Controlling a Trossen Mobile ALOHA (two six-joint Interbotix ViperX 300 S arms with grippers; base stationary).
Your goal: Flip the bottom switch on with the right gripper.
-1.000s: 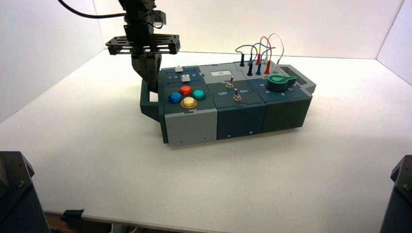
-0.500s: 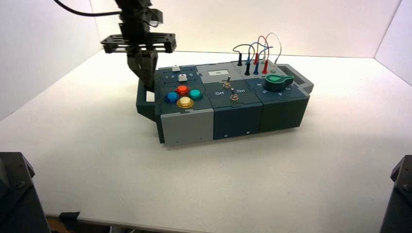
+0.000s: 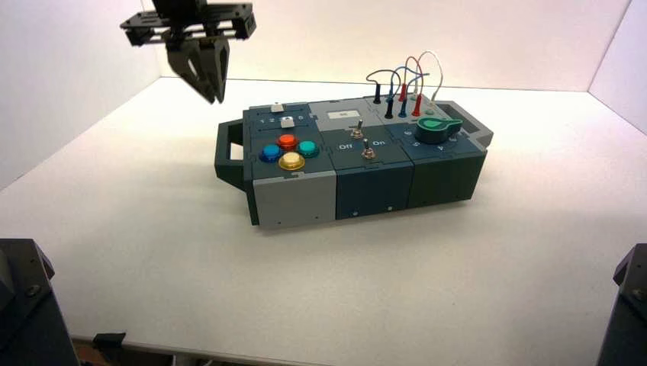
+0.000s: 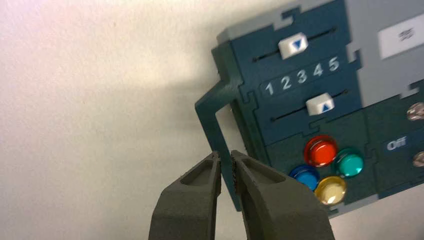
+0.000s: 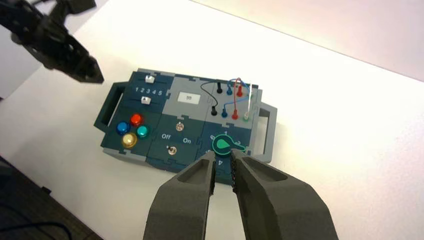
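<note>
The bottom switch point(image 3: 368, 150), a small silver toggle, stands on the dark blue Off/On panel at the box's near middle. It also shows in the right wrist view point(image 5: 172, 150). Its twin point(image 3: 356, 128) stands just behind it. My right gripper point(image 5: 223, 159) hangs high above and in front of the box, over the green knob's side. It holds nothing, with its fingers half open, and it is out of the high view. My left gripper point(image 3: 211, 95) hangs in the air beyond the box's left end, partly open and empty, well above the handle point(image 4: 212, 112).
The box point(image 3: 297, 200) bears coloured buttons point(image 3: 288, 149), two white sliders point(image 4: 320, 105), a green knob point(image 3: 436, 130) and plugged wires point(image 3: 404, 80). It stands on a white table with white walls behind and at the sides. Dark arm bases fill the near corners point(image 3: 23, 305).
My left gripper has risen from the box's left handle and moved up and to the left. The box shifted slightly left a moment earlier and now rests still.
</note>
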